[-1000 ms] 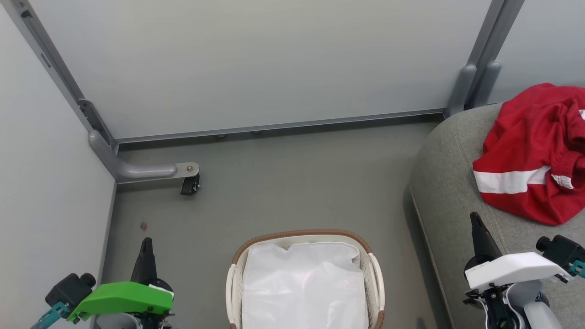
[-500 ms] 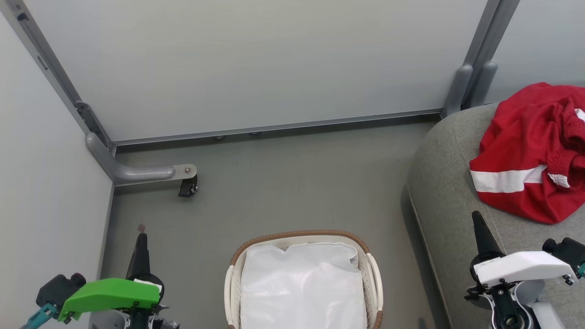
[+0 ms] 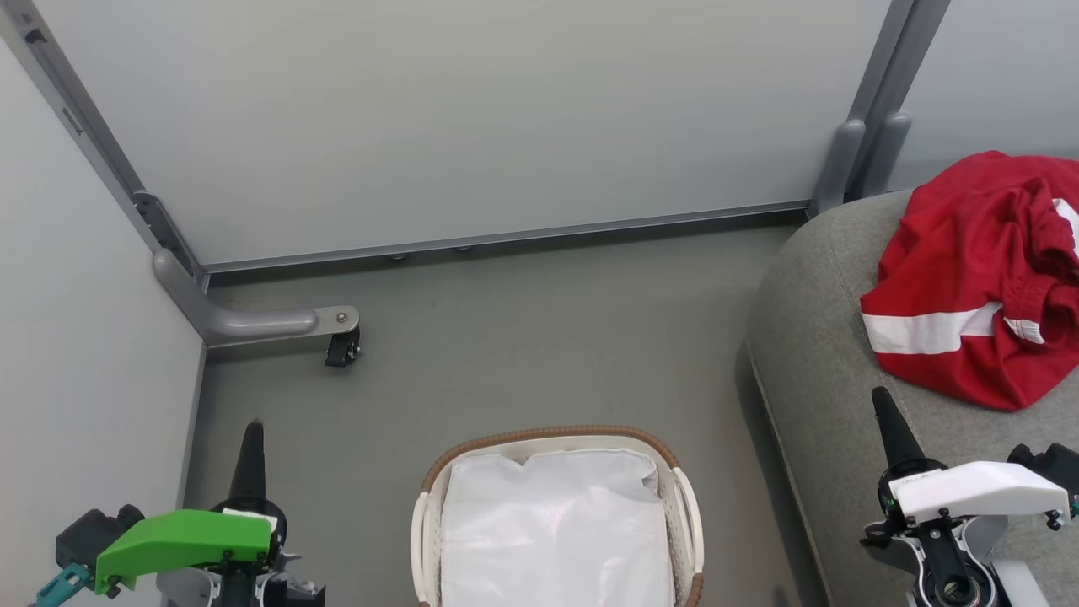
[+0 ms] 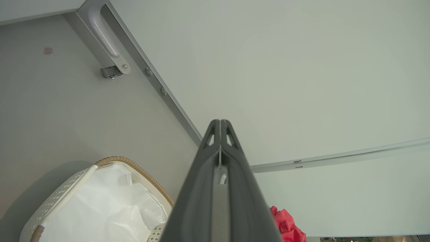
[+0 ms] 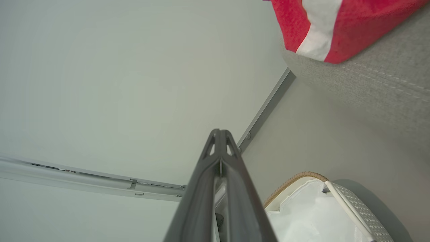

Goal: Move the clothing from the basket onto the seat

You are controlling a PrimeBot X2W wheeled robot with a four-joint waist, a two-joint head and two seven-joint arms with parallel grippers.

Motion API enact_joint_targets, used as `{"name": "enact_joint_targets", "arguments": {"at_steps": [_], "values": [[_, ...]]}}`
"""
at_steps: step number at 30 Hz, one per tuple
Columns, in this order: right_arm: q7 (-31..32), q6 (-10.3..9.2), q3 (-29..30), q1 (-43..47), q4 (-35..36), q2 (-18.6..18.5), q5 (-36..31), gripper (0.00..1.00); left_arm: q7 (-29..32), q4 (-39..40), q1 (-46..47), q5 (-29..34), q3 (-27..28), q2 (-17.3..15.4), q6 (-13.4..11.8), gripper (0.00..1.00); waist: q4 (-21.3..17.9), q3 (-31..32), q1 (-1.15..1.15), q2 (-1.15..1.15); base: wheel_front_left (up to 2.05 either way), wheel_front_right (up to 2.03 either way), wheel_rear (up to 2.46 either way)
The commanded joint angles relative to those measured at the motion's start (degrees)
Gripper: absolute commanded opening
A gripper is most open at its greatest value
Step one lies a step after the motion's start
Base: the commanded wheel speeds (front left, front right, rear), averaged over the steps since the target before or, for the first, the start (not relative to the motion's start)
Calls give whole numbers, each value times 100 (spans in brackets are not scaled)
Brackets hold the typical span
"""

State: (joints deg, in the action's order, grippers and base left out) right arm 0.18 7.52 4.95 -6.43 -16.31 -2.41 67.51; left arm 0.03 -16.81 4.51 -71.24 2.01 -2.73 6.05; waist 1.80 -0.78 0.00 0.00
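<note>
Your closed, empty left gripper and right gripper flank the cream perforated plastic basket, with red fabric clothing right of it on the grey upholstered seat.

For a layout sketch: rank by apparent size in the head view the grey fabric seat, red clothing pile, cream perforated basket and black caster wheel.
1. grey fabric seat
2-3. cream perforated basket and red clothing pile: look alike, both cropped
4. black caster wheel

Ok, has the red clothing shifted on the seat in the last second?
No. The clothing lies at the same spot relative to the rounded edge of the seat. Both slid slightly left together in the head view, so the camera moved, not the clothing.
</note>
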Motion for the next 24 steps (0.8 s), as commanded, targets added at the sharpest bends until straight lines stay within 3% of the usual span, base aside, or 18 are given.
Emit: {"name": "enact_joint_targets", "arguments": {"at_steps": [1, 24], "values": [[40, -3, 24, -3, 79, -43, 146, 0, 47, 75, 149, -127, 54, -20, 27, 0, -4, 2, 0, 0, 0, 0, 0], [342, -2, 96, 17, 161, -52, 1303, 0, 351, 179, 170, -1101, 259, -22, 95, 0, -80, 27, 0, 0, 0, 0, 0]]}}
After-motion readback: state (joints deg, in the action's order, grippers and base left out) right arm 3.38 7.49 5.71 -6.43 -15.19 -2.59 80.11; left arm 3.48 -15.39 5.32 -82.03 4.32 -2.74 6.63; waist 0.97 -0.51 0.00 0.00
